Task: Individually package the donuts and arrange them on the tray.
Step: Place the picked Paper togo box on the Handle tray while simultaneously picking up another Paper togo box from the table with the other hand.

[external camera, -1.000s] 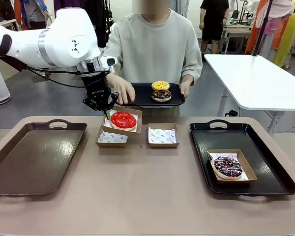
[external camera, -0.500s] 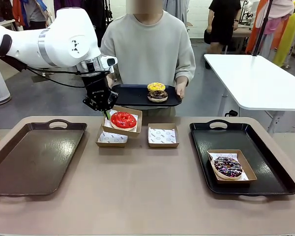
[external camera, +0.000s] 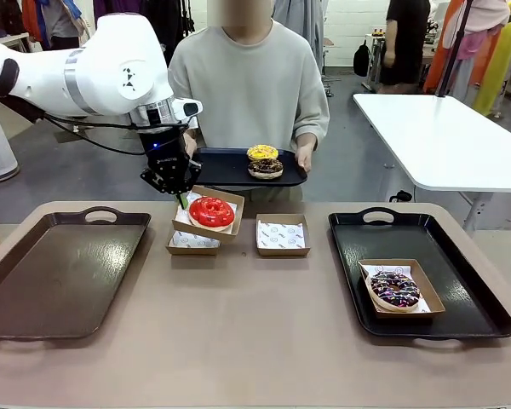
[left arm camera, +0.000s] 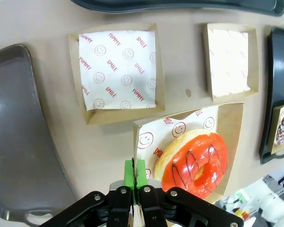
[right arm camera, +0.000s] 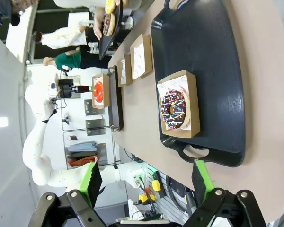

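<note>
My left gripper point(external camera: 181, 198) is shut on the near-left rim of a paper-lined cardboard box point(external camera: 227, 223) holding the glossy red donut point(external camera: 211, 211), lifted slightly over the table. In the left wrist view the green pads point(left arm camera: 128, 171) pinch the box edge beside the red donut point(left arm camera: 195, 163). A person holds a small black tray point(external camera: 221, 166) carrying the yellow donut point(external camera: 262, 152) and the dark chocolate donut point(external camera: 265, 168). The sprinkled donut point(external camera: 395, 290) sits boxed on the right black tray point(external camera: 460, 290). My right gripper point(right arm camera: 146, 182) is open, apart from the sprinkled donut point(right arm camera: 173, 109).
Two lined cardboard boxes point(external camera: 193, 241) point(external camera: 282, 235) rest on the table's far middle, one partly under the lifted box. A large dark tray point(external camera: 60, 264) lies at the left. A white table point(external camera: 443, 136) stands behind at the right.
The person has shifted left with the small tray. My left gripper has edged left with the red donut's box, still gripped.
</note>
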Controlling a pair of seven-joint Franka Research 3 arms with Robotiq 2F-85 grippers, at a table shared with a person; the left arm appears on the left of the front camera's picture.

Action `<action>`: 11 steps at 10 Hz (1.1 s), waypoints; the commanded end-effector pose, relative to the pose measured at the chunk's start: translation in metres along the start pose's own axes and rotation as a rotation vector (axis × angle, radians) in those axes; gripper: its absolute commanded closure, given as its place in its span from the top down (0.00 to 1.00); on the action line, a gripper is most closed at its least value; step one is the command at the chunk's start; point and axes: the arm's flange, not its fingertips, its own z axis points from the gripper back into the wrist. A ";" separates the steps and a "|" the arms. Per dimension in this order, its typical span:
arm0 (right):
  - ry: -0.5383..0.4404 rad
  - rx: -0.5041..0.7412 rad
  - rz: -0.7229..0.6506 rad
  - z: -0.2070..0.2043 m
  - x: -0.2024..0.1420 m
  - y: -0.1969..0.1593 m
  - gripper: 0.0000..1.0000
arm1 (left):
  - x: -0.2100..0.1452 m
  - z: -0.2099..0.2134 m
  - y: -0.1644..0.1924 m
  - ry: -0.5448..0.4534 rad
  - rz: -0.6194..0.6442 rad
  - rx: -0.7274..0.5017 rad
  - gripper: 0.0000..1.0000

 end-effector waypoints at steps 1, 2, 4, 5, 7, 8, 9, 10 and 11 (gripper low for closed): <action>0.036 -0.105 0.019 -0.014 0.011 0.029 1.00 | -0.010 0.024 0.020 0.025 -0.059 0.015 0.01; 0.078 -0.161 0.033 -0.028 0.021 0.053 1.00 | -0.021 0.035 0.033 0.022 -0.070 0.008 0.01; 0.094 -0.240 0.060 -0.059 0.051 0.102 1.00 | -0.039 0.049 0.063 0.018 -0.044 -0.003 0.01; 0.097 -0.292 0.070 -0.082 0.070 0.130 1.00 | -0.049 0.055 0.082 0.018 -0.021 -0.025 0.01; 0.114 -0.361 0.092 -0.123 0.092 0.181 1.00 | -0.070 0.061 0.112 0.007 0.023 -0.028 0.01; 0.123 -0.395 0.119 -0.146 0.097 0.205 1.00 | -0.078 0.062 0.125 0.008 0.042 -0.023 0.01; 0.124 -0.448 0.144 -0.170 0.101 0.221 1.00 | -0.085 0.061 0.137 0.004 0.057 -0.026 0.01; 0.131 -0.501 0.159 -0.197 0.104 0.230 1.00 | -0.094 0.060 0.148 0.003 0.065 -0.019 0.01; 0.136 -0.553 0.176 -0.222 0.106 0.233 1.00 | -0.099 0.057 0.159 0.012 0.079 -0.010 0.01</action>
